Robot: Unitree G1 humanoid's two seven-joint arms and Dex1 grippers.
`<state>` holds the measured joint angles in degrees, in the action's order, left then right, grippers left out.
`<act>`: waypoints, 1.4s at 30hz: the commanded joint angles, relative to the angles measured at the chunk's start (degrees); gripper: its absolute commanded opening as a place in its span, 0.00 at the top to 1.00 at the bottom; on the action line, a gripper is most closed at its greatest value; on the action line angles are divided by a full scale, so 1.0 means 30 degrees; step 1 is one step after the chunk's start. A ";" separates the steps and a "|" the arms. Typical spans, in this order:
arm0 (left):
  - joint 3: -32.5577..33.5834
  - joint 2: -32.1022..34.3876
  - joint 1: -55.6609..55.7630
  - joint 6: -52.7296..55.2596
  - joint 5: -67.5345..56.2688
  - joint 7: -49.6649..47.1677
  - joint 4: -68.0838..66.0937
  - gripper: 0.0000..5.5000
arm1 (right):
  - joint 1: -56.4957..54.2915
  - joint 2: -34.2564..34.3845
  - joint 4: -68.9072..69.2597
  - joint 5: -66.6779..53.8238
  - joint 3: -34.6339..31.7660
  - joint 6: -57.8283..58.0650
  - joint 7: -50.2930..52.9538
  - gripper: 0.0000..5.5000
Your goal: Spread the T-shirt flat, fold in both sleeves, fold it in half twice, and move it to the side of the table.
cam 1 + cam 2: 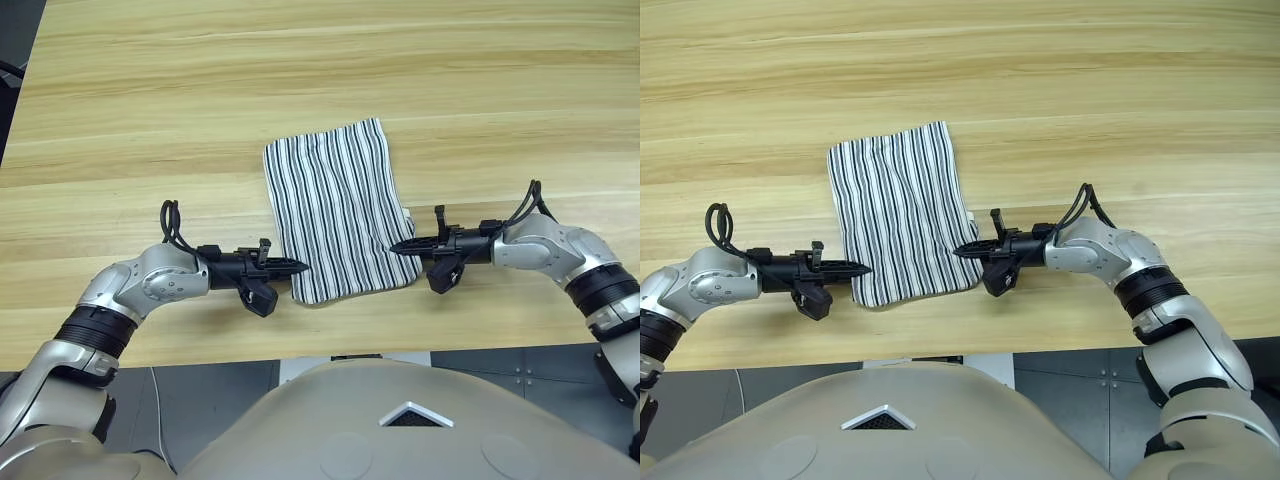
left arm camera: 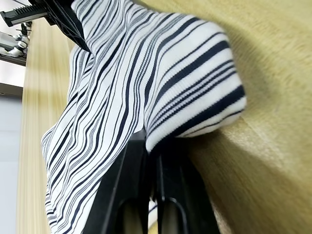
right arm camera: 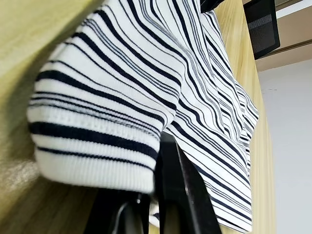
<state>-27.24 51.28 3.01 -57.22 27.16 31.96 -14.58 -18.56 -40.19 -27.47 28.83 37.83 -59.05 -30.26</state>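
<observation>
Two near corners of the folded T-shirt [image 1: 335, 210] are pinched in closed fingers, one by the left hand [image 1: 299, 266], one by the right hand [image 1: 396, 247], and its long axis runs away from them across the desk [image 1: 150, 100].

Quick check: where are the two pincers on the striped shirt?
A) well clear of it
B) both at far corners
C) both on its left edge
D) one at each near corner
D: the left pincer is at the near left corner of the shirt, the right pincer at its near right corner.
</observation>
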 commanded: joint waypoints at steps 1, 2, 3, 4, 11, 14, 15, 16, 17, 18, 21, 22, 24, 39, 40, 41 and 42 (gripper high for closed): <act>-0.0401 0.0338 -0.0514 0.5922 -0.4839 0.4064 0.4581 0.98 | 0.1181 -0.1154 0.2775 -0.5747 0.0798 0.2999 -0.4818 0.98; -0.0531 0.1136 -0.0685 0.8507 -0.7178 0.6039 0.6507 0.98 | 0.1201 -0.1498 0.3664 -0.7231 0.0677 0.4010 -0.5969 0.98; -0.0505 0.1870 -0.0741 1.0545 -0.8800 0.7627 0.7903 0.98 | 0.1211 -0.1777 0.4351 -0.8270 0.0485 0.4940 -0.6933 0.98; -0.0379 0.2630 -0.0681 1.2221 -1.0060 0.9039 0.8955 0.98 | 0.1192 -0.2008 0.4887 -0.9079 0.0267 0.5756 -0.7775 0.98; 0.1111 0.3081 0.1314 1.6456 -1.2962 1.2796 1.0174 0.98 | 0.1500 -0.2431 0.7409 -1.2038 -0.1204 0.9334 -1.1101 0.98; 0.1356 0.2987 0.1479 1.6762 -1.3082 1.3592 0.9948 0.98 | 0.1985 -0.2737 0.8542 -1.2768 -0.1730 1.0552 -1.2088 0.98; 0.1451 0.2920 0.1523 1.6846 -1.3120 1.3786 0.9894 0.98 | 0.2167 -0.2879 0.8913 -1.2992 -0.1919 1.0970 -1.2389 0.98; 0.1544 0.2795 0.1557 1.6915 -1.3145 1.3899 0.9880 0.98 | 0.2359 -0.3025 0.9262 -1.3217 -0.2111 1.1380 -1.2703 0.98; 0.1638 0.2677 0.1561 1.7051 -1.3301 1.4047 0.9913 0.98 | 0.2589 -0.3179 0.9663 -1.3471 -0.2289 1.1803 -1.3023 0.98; 0.1734 0.2601 0.1502 1.7235 -1.3575 1.4243 1.0071 0.98 | 0.2867 -0.3325 1.0176 -1.3819 -0.2448 1.2320 -1.3352 0.98; 0.2002 0.2776 0.1049 1.7727 -1.4438 1.5094 1.0833 0.98 | 0.3505 -0.3611 1.1442 -1.4508 -0.2872 1.3631 -1.4094 0.98; 0.2072 0.2907 0.0883 1.7899 -1.4642 1.5379 1.1076 0.98 | 0.3676 -0.3674 1.1766 -1.4622 -0.3015 1.3971 -1.4293 0.98; 0.2241 0.2974 0.0685 1.8138 -1.4825 1.5690 1.1325 0.98 | 0.3936 -0.3663 1.2264 -1.4847 -0.3329 1.4488 -1.4549 0.98; 0.3334 0.0963 0.2066 1.8978 -1.4347 1.5564 0.7395 0.98 | 0.1539 0.0110 0.9746 -1.2800 -0.4733 1.5094 -1.2795 0.98; 0.3357 0.0743 0.2245 1.9216 -1.4176 1.5332 0.6929 0.98 | 0.1378 0.0338 0.9468 -1.2537 -0.4730 1.5178 -1.2623 0.98; 0.3379 0.0557 0.2387 1.9441 -1.4052 1.5173 0.6583 0.98 | 0.1268 0.0512 0.9267 -1.2360 -0.4742 1.5248 -1.2527 0.98; 0.3394 0.0390 0.2510 1.9593 -1.3911 1.5055 0.6263 0.98 | 0.1163 0.0676 0.9065 -1.2122 -0.4769 1.5238 -1.2392 0.98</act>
<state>-17.78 53.38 9.03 0.35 -15.94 78.28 5.97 -13.58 -38.94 0.76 -9.03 23.86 -13.87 -68.25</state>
